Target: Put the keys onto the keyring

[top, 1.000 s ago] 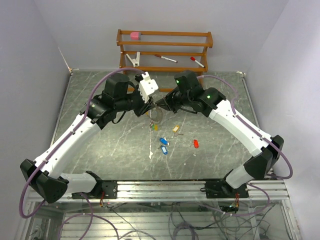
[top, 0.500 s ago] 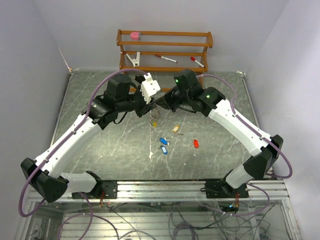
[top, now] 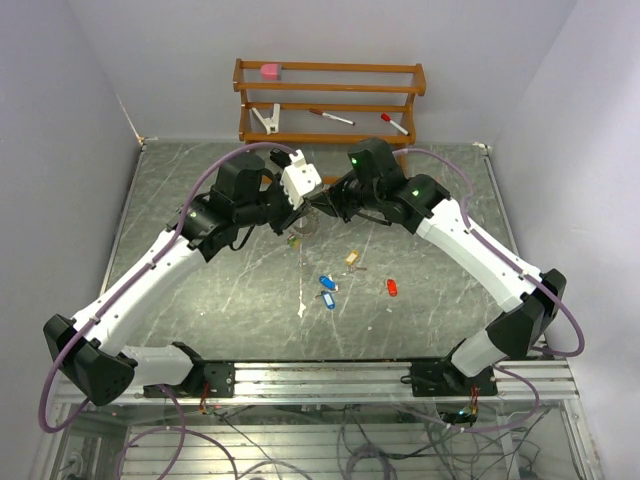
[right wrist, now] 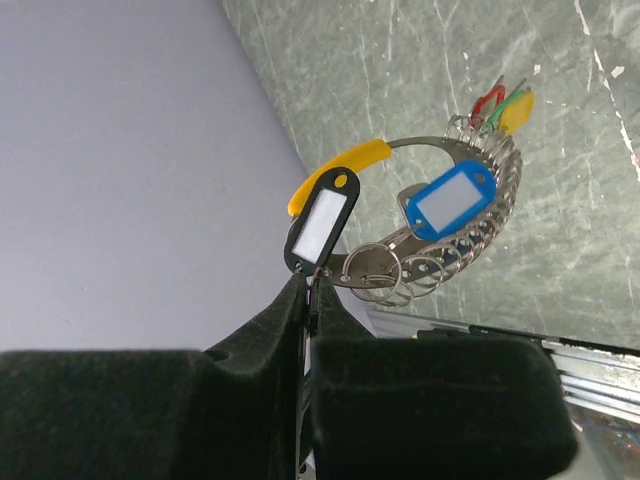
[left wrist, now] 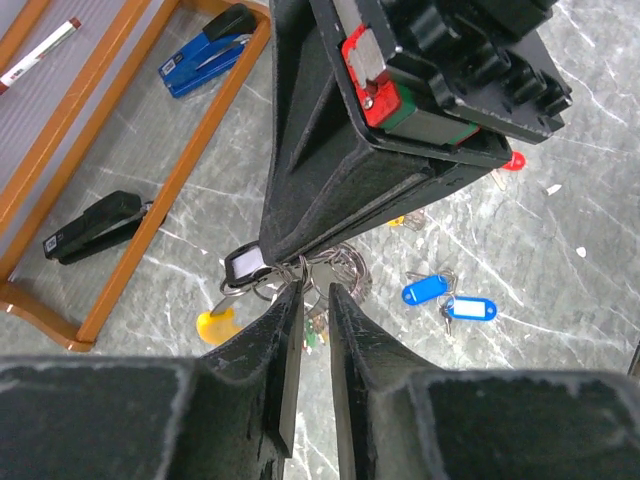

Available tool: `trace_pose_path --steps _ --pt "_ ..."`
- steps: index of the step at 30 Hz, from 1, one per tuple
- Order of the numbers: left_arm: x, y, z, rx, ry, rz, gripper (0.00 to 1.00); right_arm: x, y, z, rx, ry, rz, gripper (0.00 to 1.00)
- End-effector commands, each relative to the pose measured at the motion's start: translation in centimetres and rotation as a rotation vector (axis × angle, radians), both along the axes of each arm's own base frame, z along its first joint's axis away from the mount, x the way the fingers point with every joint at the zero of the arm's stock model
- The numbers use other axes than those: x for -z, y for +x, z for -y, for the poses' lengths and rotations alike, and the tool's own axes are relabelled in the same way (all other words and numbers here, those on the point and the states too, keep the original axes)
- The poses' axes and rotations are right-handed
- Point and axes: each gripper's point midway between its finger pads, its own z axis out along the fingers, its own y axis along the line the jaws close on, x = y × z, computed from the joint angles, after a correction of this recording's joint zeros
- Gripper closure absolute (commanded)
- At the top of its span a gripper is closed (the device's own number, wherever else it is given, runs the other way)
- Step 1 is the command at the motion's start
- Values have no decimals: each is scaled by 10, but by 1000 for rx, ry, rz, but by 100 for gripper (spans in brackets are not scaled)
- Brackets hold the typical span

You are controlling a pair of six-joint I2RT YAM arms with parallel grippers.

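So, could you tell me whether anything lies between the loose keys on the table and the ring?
Nothing visible does. The blue keys, the tan key and the red key lie apart on the bare table, near the ring that the right hand holds up.

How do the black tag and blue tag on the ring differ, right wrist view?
The black tag has a black frame, the blue tag a blue one. The black tag sits right at the right gripper tips; the blue tag sits farther out, inside the keyring loop among small rings. Both have white label windows.
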Motion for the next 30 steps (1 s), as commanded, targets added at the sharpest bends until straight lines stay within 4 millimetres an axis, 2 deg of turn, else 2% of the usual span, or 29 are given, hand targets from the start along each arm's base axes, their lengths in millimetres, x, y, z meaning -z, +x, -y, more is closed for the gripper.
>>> trace_pose_path --steps 1,9,19,24,30 --pt "-9 9 -2 -36 -7 67 74 -28 -4 -5 -9 95 46 100" --pt "-15 10 0 -34 -23 75 75 -27 -6 -9 -18 127 44 100" --pt "-10 11 -1 -38 -17 76 75 -30 -7 -12 -18 163 39 100" --pt "-8 12 -4 -49 -3 90 81 -31 -8 -13 -24 168 40 100" --pt "-7 17 -8 -74 5 109 92 -32 -11 -13 -32 172 37 100"
